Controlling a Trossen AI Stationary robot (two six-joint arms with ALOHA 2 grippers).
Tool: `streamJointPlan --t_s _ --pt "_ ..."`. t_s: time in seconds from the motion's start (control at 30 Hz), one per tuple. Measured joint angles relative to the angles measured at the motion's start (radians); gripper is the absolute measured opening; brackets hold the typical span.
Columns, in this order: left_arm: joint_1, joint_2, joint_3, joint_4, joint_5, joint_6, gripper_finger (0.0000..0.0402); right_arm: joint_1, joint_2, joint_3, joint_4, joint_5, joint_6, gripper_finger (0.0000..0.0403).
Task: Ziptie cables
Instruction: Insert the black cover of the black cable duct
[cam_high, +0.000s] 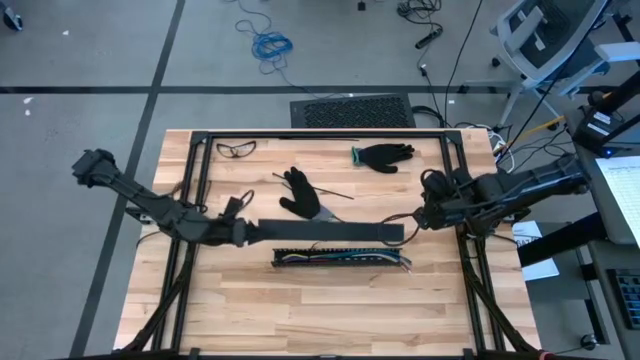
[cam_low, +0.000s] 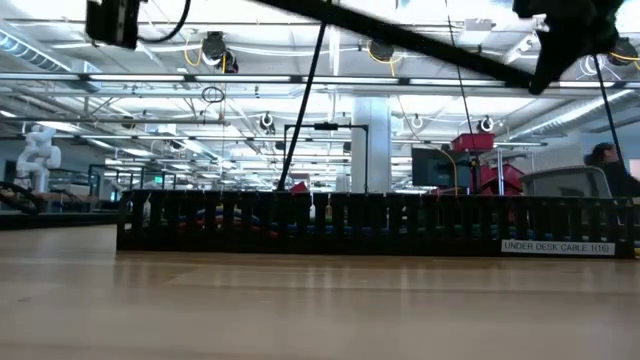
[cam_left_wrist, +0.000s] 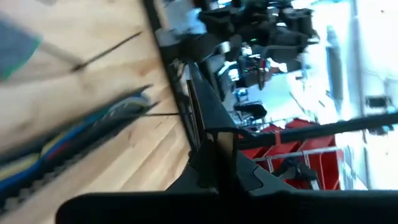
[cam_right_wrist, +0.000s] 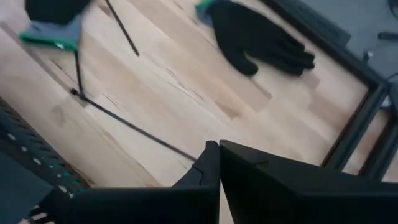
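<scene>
Two black gloves (cam_high: 300, 193) (cam_high: 384, 155) and safety glasses (cam_high: 236, 149) are seen on the table (cam_high: 330, 305); thin black sticks (cam_high: 325, 190) lie beside one glove.

Multicoloured cables (cam_high: 340, 259) lengthwise inside black slotted strip (cam_high: 300, 262)

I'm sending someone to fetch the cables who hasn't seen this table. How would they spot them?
On the wooden table, find the long black slotted strip lying crosswise near the middle. The cables lie along it: thin yellow, blue and green wires. Nothing else on the table is coloured like that; the gloves and thin sticks behind are black.
</scene>
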Motion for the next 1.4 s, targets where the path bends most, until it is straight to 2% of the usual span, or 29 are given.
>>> streamJointPlan --t_s 0.1,0.17,0.33,0.4,0.47,0.57,0.67,0.83,0.9,0.97,1.1,1.27,1.4 --pt "-0.039 0.055 -0.023 0.022 -0.043 -0.147 0.0002 0.002 -0.02 -0.072 0.041 -0.028 0.024 0.0" --pt "-0.081 0.098 -0.035 0.063 -0.124 -0.223 0.0002 0.002 -0.037 -0.11 0.07 -0.04 0.026 0.0" --pt "-0.197 0.18 -0.039 0.22 -0.347 -0.249 0.0002 0.002 -0.089 -0.161 0.114 -0.033 0.022 0.0" --pt "-0.245 0.214 -0.038 0.215 -0.415 -0.272 0.0002 0.002 -0.11 -0.167 0.111 -0.018 0.017 0.0" --pt "-0.29 0.268 -0.038 0.186 -0.445 -0.324 0.0002 0.0 -0.13 -0.172 0.112 -0.012 0.016 0.0" --pt "-0.339 0.358 -0.066 0.193 -0.42 -0.408 0.0002 0.0 -0.153 -0.174 0.112 0.004 0.022 0.0" --pt "-0.361 0.41 -0.141 0.413 -0.423 -0.358 0.0002 0.0 -0.172 -0.174 0.115 0.007 0.024 0.0" --pt "-0.356 0.43 -0.293 0.897 -0.423 -0.08 0.0002 0.0 -0.183 -0.174 0.124 0.009 0.023 0.0" --pt "-0.347 0.428 -0.351 1.061 -0.385 0.008 0.0002 0.0 -0.182 -0.174 0.124 0.008 0.023 0.0" --pt "-0.336 0.429 -0.395 1.162 -0.291 0.029 0.0002 0.0 -0.182 -0.174 0.124 0.009 0.023 0.0" --pt "-0.27 0.43 -0.465 1.149 -0.125 -0.045 0.0002 0.0 -0.182 -0.174 0.124 0.015 0.02 0.0" --pt "-0.138 0.429 -0.506 1.156 -0.066 -0.023 0.0001 0.0 -0.178 -0.174 0.126 0.013 0.049 0.0" --pt "-0.048 0.435 -0.509 1.129 0.084 -0.043 0.0001 0.0 -0.174 -0.174 0.13 0.02 0.049 0.0"
